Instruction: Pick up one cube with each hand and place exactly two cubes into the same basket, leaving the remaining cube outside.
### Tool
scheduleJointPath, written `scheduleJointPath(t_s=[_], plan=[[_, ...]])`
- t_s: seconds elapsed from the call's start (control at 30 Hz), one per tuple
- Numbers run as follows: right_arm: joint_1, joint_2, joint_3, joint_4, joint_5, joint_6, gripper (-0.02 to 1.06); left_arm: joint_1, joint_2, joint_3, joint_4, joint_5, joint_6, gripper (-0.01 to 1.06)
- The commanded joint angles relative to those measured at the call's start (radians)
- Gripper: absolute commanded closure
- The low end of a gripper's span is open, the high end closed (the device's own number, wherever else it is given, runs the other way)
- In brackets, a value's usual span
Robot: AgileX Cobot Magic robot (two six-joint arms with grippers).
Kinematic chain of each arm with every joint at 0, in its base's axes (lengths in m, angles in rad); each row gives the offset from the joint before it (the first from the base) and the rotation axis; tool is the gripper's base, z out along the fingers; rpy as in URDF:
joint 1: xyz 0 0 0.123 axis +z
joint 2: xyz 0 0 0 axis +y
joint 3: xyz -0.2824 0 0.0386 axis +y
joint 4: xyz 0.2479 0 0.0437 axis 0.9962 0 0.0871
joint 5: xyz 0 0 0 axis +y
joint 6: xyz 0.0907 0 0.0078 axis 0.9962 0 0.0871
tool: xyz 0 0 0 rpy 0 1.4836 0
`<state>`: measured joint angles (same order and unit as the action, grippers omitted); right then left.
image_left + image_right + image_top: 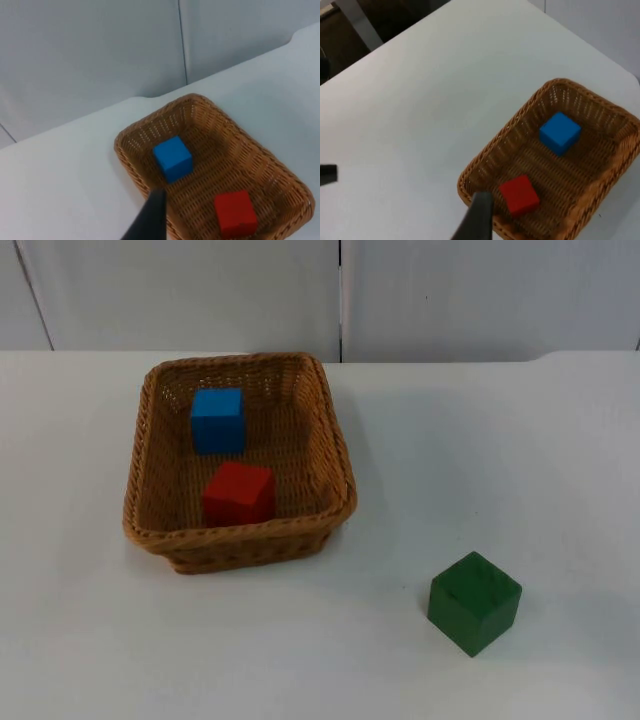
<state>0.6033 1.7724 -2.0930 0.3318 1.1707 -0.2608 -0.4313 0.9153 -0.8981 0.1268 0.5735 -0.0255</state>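
A brown wicker basket stands left of the table's middle. Inside it, a blue cube lies toward the back and a red cube toward the front, apart from each other. A green cube sits alone on the table, to the basket's front right. My left gripper hangs high over the table beside the basket, with the blue cube and red cube below it. My right gripper is also raised, off to the side of the basket holding the blue cube and red cube.
The grey partition wall closes off the table at the back, just behind the basket. White table top spreads to the right of the basket and along the front. In the right wrist view the table's edge drops to dark floor.
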Motion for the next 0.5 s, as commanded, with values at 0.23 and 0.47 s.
scheduleJointPath(t_s=[0.23,0.47], plan=[[-0.001,-0.194,0.335,0.010,-0.218,-0.030,0.25,0.003,-0.142,0.079,-0.033,0.030,-0.010,0.16],[-0.001,-0.326,0.555,0.010,-0.334,-0.047,0.25,0.003,-0.246,0.120,-0.037,0.058,-0.010,0.16]])
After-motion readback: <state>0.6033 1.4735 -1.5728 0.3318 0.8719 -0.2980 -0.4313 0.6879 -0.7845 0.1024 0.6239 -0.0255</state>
